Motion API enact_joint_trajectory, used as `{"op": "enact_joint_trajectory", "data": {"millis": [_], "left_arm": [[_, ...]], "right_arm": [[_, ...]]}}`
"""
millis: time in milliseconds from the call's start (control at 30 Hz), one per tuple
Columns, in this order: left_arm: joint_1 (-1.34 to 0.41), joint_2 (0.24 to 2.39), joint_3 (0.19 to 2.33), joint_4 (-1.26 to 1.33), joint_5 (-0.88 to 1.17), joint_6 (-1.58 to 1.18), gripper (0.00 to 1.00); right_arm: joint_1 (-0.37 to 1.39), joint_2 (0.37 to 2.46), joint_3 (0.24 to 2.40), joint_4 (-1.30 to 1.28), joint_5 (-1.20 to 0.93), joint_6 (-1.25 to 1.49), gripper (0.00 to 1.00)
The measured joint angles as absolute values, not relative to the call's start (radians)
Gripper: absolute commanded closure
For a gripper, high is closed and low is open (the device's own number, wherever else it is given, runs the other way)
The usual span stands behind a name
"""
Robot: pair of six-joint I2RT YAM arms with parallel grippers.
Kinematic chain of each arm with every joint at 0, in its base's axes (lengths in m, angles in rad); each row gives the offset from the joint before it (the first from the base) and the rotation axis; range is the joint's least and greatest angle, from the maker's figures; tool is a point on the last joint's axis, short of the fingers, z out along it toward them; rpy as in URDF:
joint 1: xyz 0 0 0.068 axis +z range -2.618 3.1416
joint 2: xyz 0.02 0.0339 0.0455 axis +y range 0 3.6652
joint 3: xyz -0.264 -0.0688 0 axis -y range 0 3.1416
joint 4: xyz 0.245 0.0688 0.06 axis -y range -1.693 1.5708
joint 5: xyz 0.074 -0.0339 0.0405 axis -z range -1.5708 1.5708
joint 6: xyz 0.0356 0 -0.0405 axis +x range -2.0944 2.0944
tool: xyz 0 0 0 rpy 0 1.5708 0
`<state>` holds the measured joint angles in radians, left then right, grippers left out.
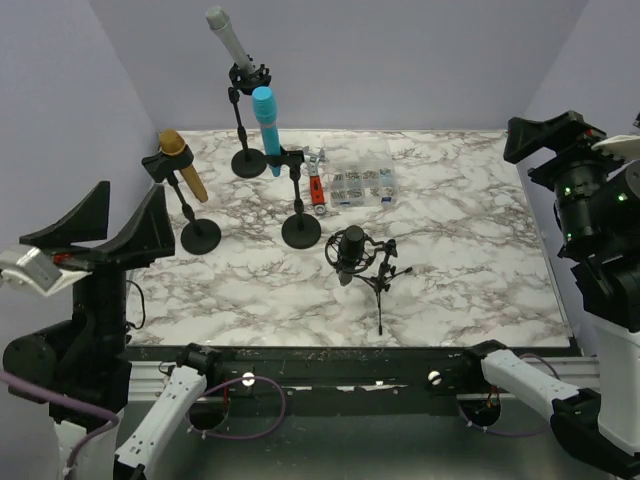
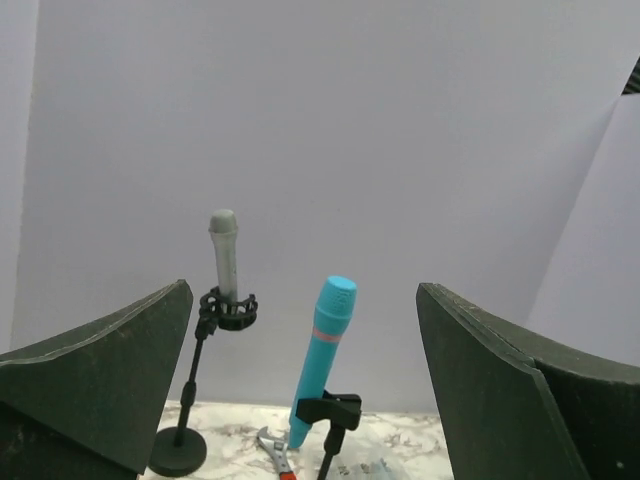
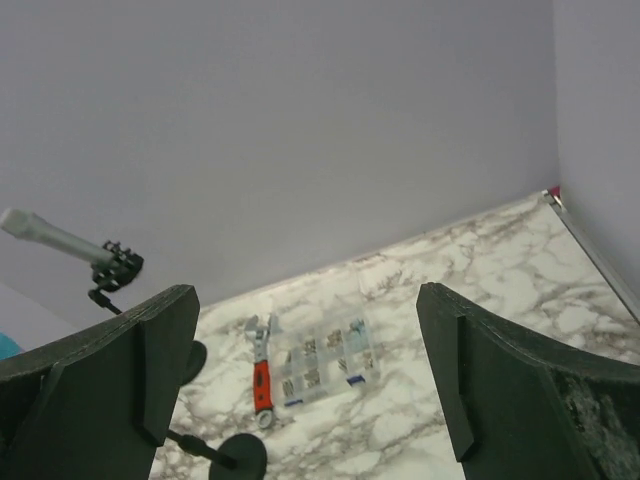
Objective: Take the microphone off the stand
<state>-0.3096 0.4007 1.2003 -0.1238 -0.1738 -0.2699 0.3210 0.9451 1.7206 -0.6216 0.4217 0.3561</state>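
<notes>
Several microphones stand on the marble table. A grey one (image 1: 228,38) sits in a tall stand at the back. A blue one (image 1: 267,128) is clipped in a stand with a round base (image 1: 301,230). A gold one (image 1: 184,165) sits in a stand at the left. A black studio microphone (image 1: 351,250) rests on a small tripod in the middle. My left gripper (image 1: 110,225) is open and empty, raised at the left edge; its view shows the blue microphone (image 2: 322,355) and the grey one (image 2: 224,250) far ahead. My right gripper (image 1: 548,138) is open and empty, high at the right edge.
A red-handled wrench (image 1: 317,185) and a clear parts box (image 1: 362,184) lie at the back centre, also in the right wrist view, wrench (image 3: 261,380) and box (image 3: 325,362). Purple walls close the back and sides. Bare marble lies at the right.
</notes>
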Motion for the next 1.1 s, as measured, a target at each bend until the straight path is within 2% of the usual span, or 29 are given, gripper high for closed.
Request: {"op": "enact_joint_trajectory", "data": {"millis": [433,667,1100], "left_arm": [[-0.310,0.533,1.148,-0.151,-0.030,-0.270,0.01],[-0.310,0.530,1.020,-0.115,0.043,-0.266,0.01],[-0.310,0.514,0.939,-0.073,0.051,-0.260,0.02]], "right_arm": [[0.321,0.999,1.665,-0.745,0.436,0.339,0.00],[0.322,1.039,1.518,-0.804,0.422,0.344,0.00],[0.322,1.053,1.288,-0.868,0.217,0.428,0.00]]}}
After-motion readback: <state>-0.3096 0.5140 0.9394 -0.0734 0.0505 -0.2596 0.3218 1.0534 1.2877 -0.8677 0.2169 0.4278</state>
